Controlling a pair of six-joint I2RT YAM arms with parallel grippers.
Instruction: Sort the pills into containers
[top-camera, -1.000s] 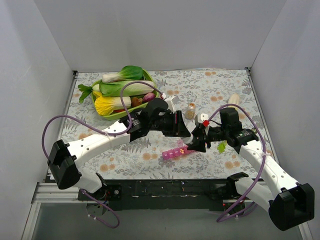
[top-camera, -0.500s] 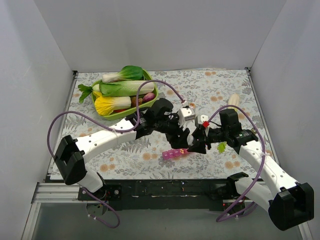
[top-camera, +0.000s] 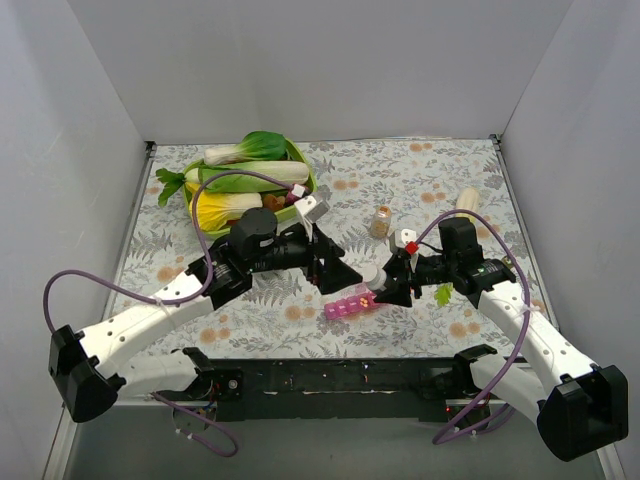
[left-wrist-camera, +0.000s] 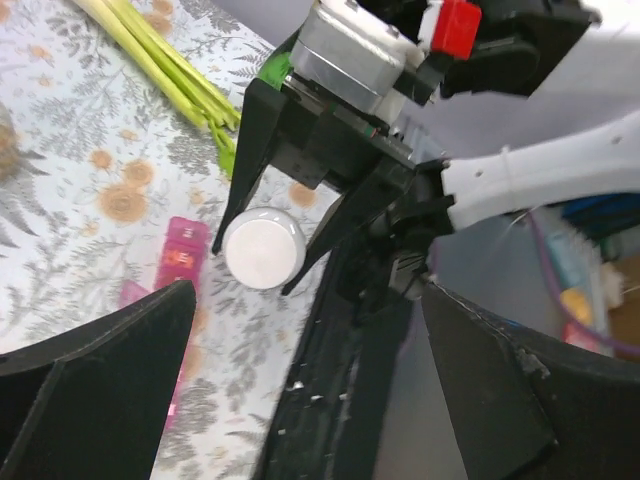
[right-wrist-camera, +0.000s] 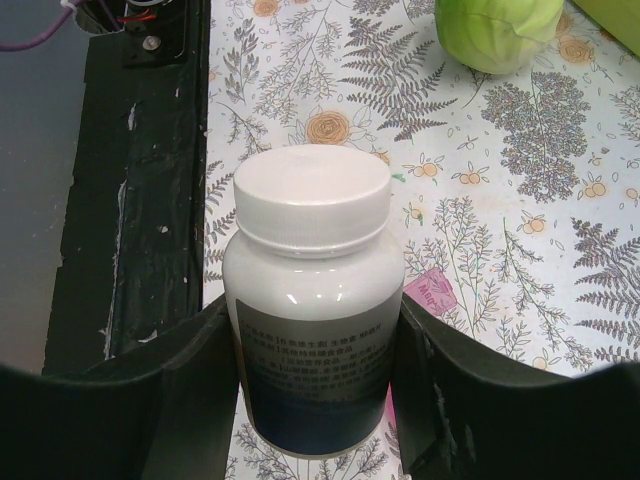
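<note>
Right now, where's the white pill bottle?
The white pill bottle is clamped in the right gripper, front-centre of the table in the top view, by the pink pill organiser.

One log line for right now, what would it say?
left gripper: open, off bottle | right gripper: holding bottle, cap on | organiser: by bottle

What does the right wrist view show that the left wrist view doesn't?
Only right wrist: the printed label and side of the white bottle, plus a round green object. Only left wrist: the left gripper, jaws wide open and holding nothing, green stalks, and a red part on the right arm. Both: the white bottle clamped in the right gripper, part of the pink organiser, and the floral cloth.
</note>
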